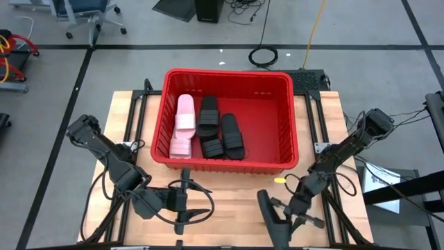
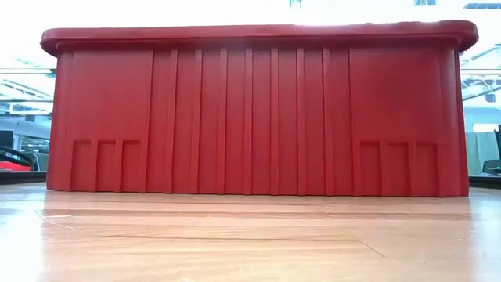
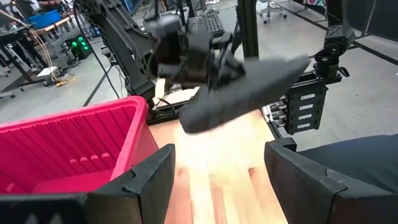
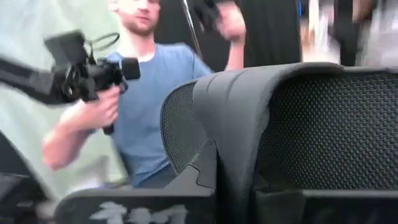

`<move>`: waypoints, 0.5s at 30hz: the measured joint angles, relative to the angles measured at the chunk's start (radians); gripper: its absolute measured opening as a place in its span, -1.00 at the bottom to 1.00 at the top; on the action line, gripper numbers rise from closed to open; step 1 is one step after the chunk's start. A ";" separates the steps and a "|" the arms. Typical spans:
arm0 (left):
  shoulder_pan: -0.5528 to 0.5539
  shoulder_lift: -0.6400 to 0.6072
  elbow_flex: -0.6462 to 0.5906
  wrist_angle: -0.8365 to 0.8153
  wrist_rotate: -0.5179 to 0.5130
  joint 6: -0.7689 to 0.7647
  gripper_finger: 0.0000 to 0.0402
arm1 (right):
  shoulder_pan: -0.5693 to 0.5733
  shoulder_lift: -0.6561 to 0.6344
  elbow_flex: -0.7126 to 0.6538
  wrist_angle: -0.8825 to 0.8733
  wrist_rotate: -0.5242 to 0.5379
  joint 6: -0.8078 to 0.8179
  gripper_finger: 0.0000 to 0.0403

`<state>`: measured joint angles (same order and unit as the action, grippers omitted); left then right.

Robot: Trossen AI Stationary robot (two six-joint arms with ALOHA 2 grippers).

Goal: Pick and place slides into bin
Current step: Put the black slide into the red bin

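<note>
The floor [image 1: 139, 28] is grey with dark lines across it. A blue office chair [image 1: 87, 14] stands at the far left, and a coiled black cable [image 1: 263, 55] lies behind the wooden desk [image 1: 229, 198]. A person in a blue shirt [image 4: 146, 106] stands in the room.

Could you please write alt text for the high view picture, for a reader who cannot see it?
A large red plastic bin on a wooden table holds two pink slide sandals and three black slide sandals. In front of it, the right gripper holds a fourth black slide sandal above the table, and the left gripper waits with open jaws.
</note>
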<state>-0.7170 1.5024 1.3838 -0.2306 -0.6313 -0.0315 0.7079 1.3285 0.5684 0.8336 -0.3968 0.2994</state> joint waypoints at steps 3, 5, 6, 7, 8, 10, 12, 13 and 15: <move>0.000 0.000 0.000 0.000 0.000 0.000 0.24 | -0.025 0.000 0.091 -0.003 0.003 -0.216 -0.98; 0.000 0.000 0.000 0.000 0.000 0.000 0.24 | -0.042 -0.015 0.151 -0.034 0.008 -0.338 -0.98; 0.000 0.000 0.000 0.000 0.000 0.000 0.24 | -0.052 -0.030 0.178 -0.067 0.024 -0.391 -0.98; 0.000 0.000 0.000 0.000 0.000 0.000 0.24 | -0.059 -0.049 0.208 -0.114 0.063 -0.440 -0.98; 0.000 0.000 0.000 0.000 0.000 0.000 0.24 | -0.063 -0.074 0.236 -0.178 0.113 -0.485 -0.98; 0.000 0.000 0.000 0.001 -0.011 0.004 0.24 | -0.073 -0.131 0.296 -0.333 0.231 -0.581 -0.98; -0.001 0.000 0.000 0.005 -0.051 0.014 0.24 | -0.080 -0.189 0.363 -0.488 0.358 -0.676 -0.98; -0.002 0.000 0.000 0.005 -0.069 0.018 0.24 | -0.082 -0.218 0.397 -0.552 0.428 -0.710 -0.98; -0.003 0.000 0.000 0.005 -0.082 0.019 0.24 | -0.094 -0.270 0.475 -0.660 0.573 -0.740 -0.98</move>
<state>-0.7197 1.5024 1.3838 -0.2260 -0.7132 -0.0124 0.6135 1.0590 1.0439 0.1735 0.1766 -0.4409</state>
